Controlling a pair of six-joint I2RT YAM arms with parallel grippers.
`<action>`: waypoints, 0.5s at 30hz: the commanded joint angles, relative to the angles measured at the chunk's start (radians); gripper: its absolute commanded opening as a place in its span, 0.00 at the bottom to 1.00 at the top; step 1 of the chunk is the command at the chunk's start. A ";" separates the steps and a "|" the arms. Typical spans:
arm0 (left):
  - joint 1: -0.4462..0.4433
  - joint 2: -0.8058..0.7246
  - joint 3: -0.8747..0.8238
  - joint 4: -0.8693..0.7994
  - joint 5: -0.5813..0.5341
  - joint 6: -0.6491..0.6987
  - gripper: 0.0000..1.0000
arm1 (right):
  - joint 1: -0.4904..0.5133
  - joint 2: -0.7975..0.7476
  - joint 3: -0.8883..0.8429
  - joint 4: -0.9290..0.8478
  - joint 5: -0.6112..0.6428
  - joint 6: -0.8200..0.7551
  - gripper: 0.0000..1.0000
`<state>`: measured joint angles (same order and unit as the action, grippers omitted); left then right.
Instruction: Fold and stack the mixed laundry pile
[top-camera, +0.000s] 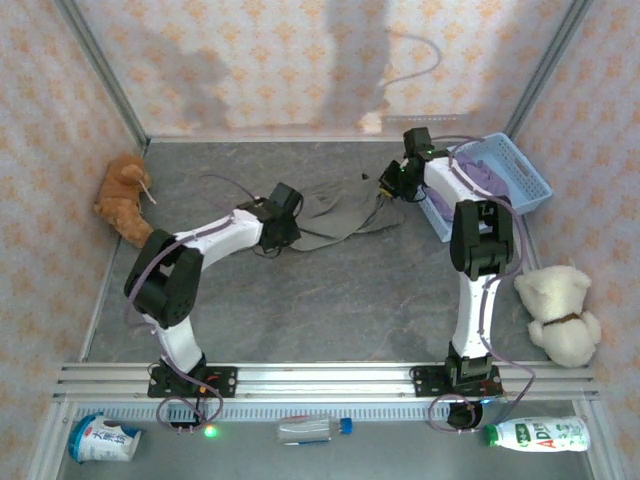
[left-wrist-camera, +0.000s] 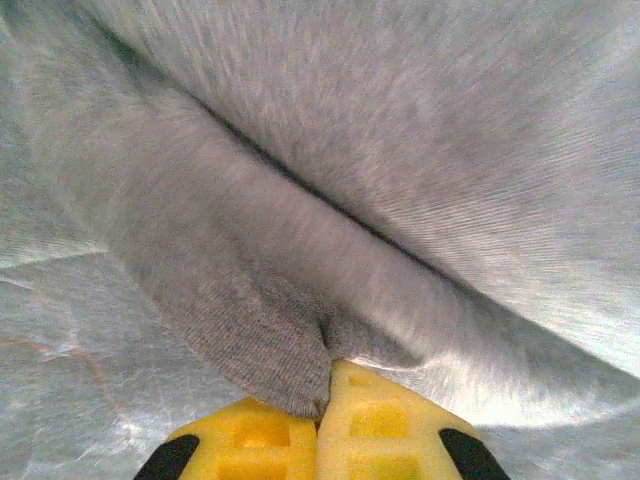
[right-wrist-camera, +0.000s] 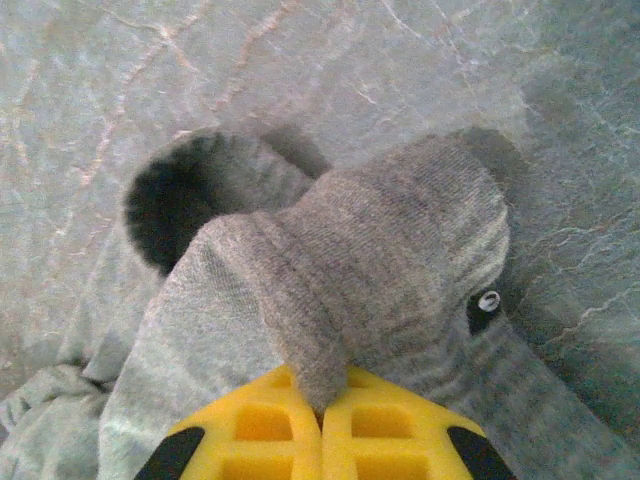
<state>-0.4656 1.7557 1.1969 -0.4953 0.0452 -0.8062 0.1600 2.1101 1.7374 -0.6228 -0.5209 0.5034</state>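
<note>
Top external showed nothing folded: my left fingers (left-wrist-camera: 332, 408) and right fingers (right-wrist-camera: 322, 412) pinched shut on the grey-brown trousers (top-camera: 335, 212), lavender shirt (top-camera: 482, 172) waiting in the basket (top-camera: 536, 184)

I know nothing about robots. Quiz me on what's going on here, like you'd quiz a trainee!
1. True or false: the left tool is shut on the grey-brown garment.
2. Where is the lavender shirt? A: flat on the table; B: in the blue basket; C: on the orange plush.
3. What does the right tool hold?
Key: 1 true; 2 B; 3 a fold of the same grey-brown garment.
</note>
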 joint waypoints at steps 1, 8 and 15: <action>0.061 -0.142 0.047 -0.138 -0.008 0.028 0.00 | -0.008 -0.159 0.011 -0.088 0.055 -0.062 0.00; 0.113 -0.293 -0.062 -0.192 0.077 0.044 0.00 | -0.005 -0.393 -0.288 -0.162 0.064 -0.120 0.00; 0.110 -0.375 -0.317 -0.105 0.143 -0.073 0.00 | 0.013 -0.488 -0.592 -0.112 0.007 -0.091 0.49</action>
<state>-0.3534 1.4117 0.9573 -0.5934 0.1562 -0.8192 0.1677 1.6333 1.2201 -0.7170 -0.5018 0.4141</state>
